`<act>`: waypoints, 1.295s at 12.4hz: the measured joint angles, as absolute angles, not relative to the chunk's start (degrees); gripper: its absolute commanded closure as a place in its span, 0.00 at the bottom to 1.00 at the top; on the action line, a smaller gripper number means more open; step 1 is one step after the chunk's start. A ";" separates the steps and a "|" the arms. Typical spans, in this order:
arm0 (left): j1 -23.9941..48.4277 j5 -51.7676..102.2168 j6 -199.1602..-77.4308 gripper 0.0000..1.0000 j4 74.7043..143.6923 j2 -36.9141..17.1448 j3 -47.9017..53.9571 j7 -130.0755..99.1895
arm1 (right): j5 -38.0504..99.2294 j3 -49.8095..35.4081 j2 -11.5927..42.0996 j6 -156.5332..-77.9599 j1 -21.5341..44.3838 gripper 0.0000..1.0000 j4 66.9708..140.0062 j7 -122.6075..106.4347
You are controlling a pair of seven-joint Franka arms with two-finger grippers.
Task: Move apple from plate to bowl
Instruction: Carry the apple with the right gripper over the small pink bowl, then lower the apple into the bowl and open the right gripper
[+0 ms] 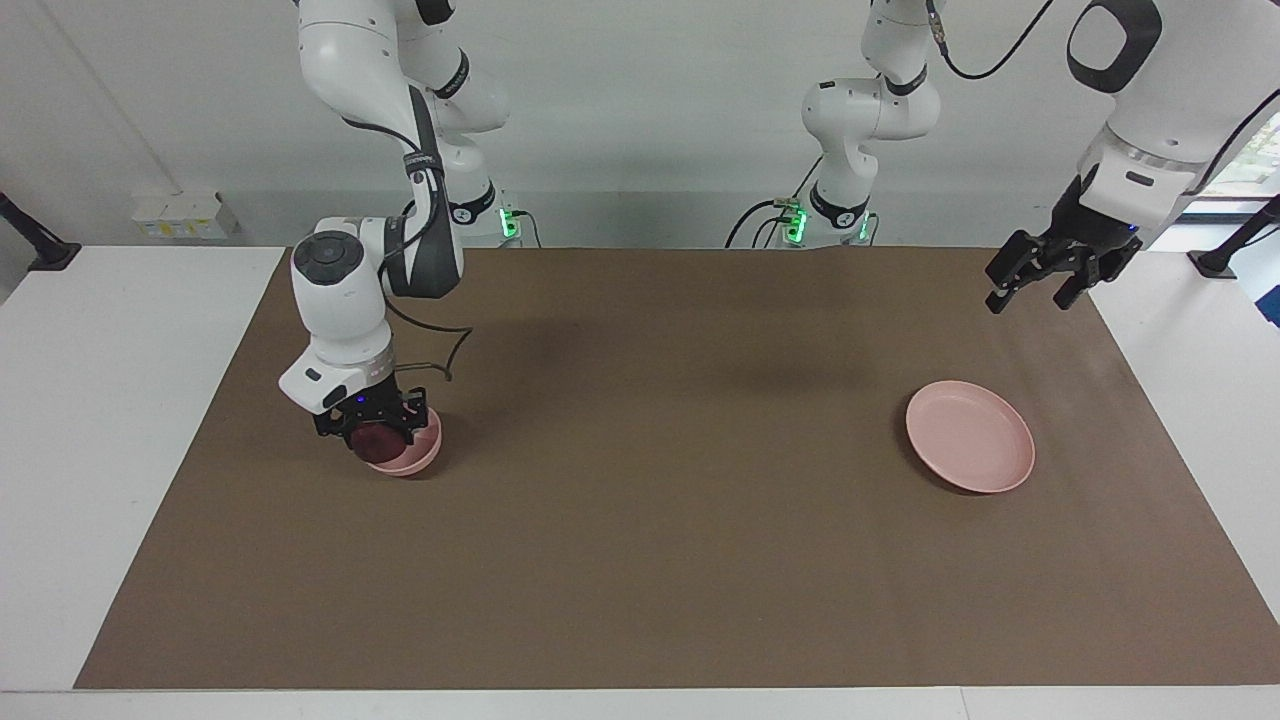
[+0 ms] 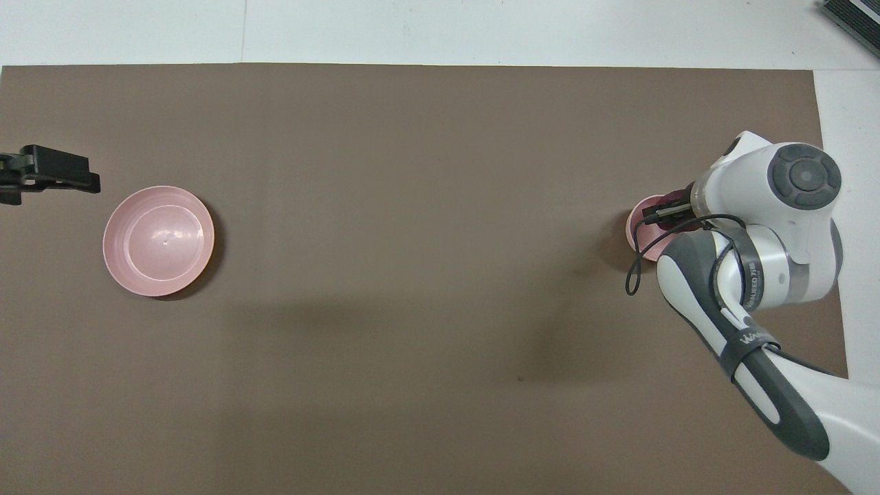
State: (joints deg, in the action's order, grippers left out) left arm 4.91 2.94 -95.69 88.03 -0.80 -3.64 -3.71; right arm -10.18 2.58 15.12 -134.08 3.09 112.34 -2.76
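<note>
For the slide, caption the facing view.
Right gripper holds dark red apple over small pink bowl; wide pink plate empty.

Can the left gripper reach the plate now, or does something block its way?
Probably yes. The left gripper hangs in the air beside the plate, nothing lies on the plate, and the right gripper is busy with the apple at the bowl.

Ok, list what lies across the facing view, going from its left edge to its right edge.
Right gripper holding the apple over the bowl → plate → left gripper, raised and moving at the table's end.
</note>
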 measured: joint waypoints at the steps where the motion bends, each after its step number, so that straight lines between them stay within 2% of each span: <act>1: 4.90 1.78 -95.10 0.00 88.03 0.43 -3.67 -1.50 | -10.18 2.55 15.46 -134.09 3.11 1.00 112.45 -2.76; 9: 4.83 1.02 -84.90 0.00 87.26 2.22 -4.31 4.61 | -10.16 2.18 15.59 -134.09 3.43 0.99 113.75 -2.75; 10: 4.84 1.02 -84.54 0.00 87.27 2.22 -4.26 4.66 | -10.16 2.15 15.60 -134.09 3.43 0.72 114.03 -2.74; 11: 4.84 1.02 -84.36 0.00 87.27 2.24 -4.23 4.69 | -10.16 2.13 15.60 -134.09 3.43 0.58 114.21 -2.72; 12: 4.84 1.02 -84.19 0.00 87.27 2.25 -4.23 4.70 | -10.15 2.11 15.60 -134.09 3.43 0.52 114.30 -2.59; 13: 4.84 1.01 -83.67 0.00 87.27 2.27 -4.23 4.72 | -10.14 2.09 15.59 -134.09 3.43 0.26 114.40 -2.33; 16: 4.84 1.02 -82.97 0.00 87.27 2.33 -4.22 4.72 | -10.12 1.98 15.57 -134.09 3.61 0.13 114.60 -1.13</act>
State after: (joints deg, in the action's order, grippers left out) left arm 4.84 1.02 -82.97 87.27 2.33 -4.22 4.72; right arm -10.12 1.98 15.57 -134.09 3.61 114.60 -1.13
